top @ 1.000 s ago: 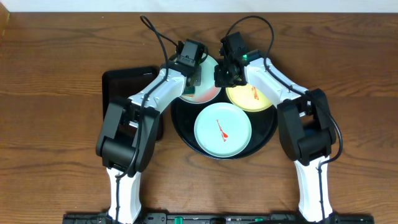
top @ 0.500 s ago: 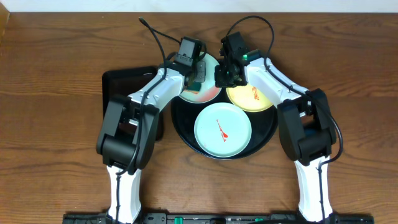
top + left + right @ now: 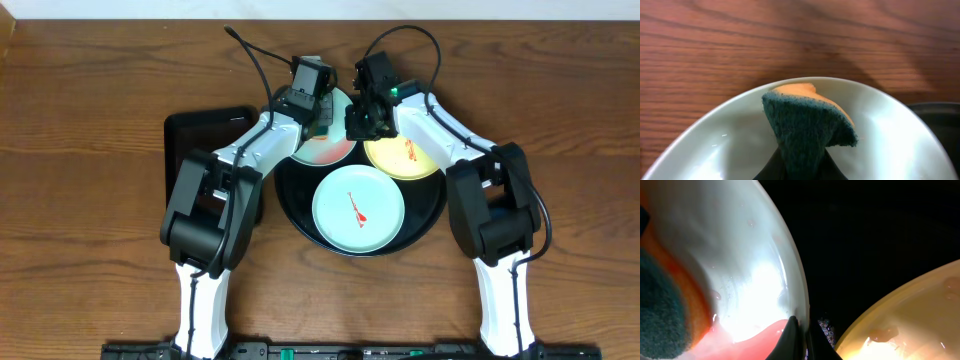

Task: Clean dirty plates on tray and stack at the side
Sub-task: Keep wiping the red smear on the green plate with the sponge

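Three plates lie on the round black tray (image 3: pixel 432 212). A light blue plate (image 3: pixel 375 225) with a red smear lies in front, and a pale yellow plate (image 3: pixel 412 160) with an orange smear at the back right. At the back left a pale plate (image 3: pixel 325 152) with a red film hangs over the tray's rim. My right gripper (image 3: pixel 357 126) is shut on its right rim (image 3: pixel 801 325). My left gripper (image 3: pixel 320 118) is shut on a green-and-orange sponge (image 3: pixel 807 117), and the sponge presses on that plate's (image 3: pixel 885 125) far side.
A smaller rectangular black tray (image 3: pixel 200 135) lies left of the round one, partly under my left arm. Brown wooden table (image 3: pixel 790 40) runs beyond the held plate. In the right wrist view, the yellow plate (image 3: pixel 910 320) lies close beside the held plate (image 3: pixel 755 265).
My left gripper has slid the sponge a little toward the far side and right across the held plate. The right gripper and the other two plates have stayed put.
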You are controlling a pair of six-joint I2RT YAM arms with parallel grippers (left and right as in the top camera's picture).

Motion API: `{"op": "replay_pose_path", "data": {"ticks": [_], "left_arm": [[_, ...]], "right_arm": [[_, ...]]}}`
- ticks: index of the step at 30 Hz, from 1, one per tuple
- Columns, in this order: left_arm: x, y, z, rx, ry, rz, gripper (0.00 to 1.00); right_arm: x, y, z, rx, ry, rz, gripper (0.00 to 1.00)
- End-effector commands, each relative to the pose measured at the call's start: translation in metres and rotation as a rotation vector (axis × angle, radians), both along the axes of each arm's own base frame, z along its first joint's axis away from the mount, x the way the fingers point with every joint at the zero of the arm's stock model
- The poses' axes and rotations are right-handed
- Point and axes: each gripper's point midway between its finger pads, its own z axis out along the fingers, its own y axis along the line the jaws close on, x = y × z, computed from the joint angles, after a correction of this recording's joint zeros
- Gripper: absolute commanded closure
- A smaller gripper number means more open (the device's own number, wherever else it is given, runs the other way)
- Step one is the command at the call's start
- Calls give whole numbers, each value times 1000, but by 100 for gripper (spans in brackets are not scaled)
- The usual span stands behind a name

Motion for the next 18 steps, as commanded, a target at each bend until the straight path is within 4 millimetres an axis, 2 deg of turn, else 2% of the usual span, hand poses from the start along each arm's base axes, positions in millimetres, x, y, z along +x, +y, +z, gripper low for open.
{"op": "replay_pose_path", "data": {"ticks": [1, 10, 14, 18], "left_arm": [[-2, 30, -10, 119, 7, 99, 93], [-19, 40, 2, 193, 65, 59, 93], [-36, 44, -1, 212, 138, 46, 93], [-53, 26, -12, 123, 229, -33, 93]], "right_arm": [[-11, -18, -21, -96, 42, -5, 99], [-11, -18, -21, -96, 42, -5, 99], [-11, -18, -21, -96, 42, -5, 99], [-11, -18, -21, -95, 39, -5, 99]]}}
